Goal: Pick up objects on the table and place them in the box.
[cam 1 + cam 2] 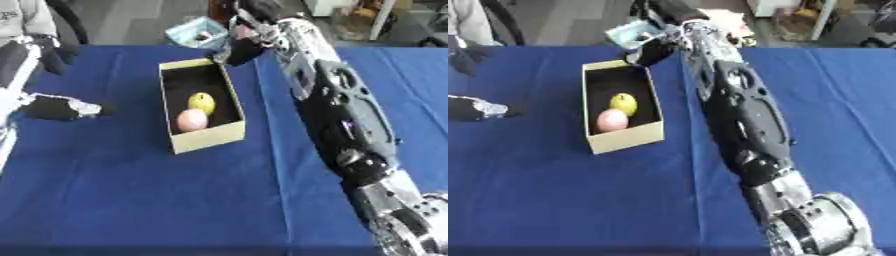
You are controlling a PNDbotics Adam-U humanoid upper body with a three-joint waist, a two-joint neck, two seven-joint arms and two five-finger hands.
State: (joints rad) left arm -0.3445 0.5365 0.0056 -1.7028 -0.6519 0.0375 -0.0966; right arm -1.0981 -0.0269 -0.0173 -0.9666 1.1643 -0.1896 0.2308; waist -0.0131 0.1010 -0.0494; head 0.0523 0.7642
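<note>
Box [210,142]: tan card, open top, black inside, upper centre of frame, long axis running away from the robot.

Contents: yellow ball [201,102] and pink ball [192,120], touching, toward the near end.

Right hand [234,51]: at the box's far right corner, upper centre, arm stretched the full length of the frame; fingers dark and blurred, whether curled or straight cannot be told, nor whether it holds anything.

Left hand [59,108]: left edge, mid-height, well apart from the box; state likewise unclear.

Bench [131,200]: blue cloth; no loose object visible on it.

Judgement: right hand nearer; box interior lies just below-left of it, far half unoccupied.
</note>
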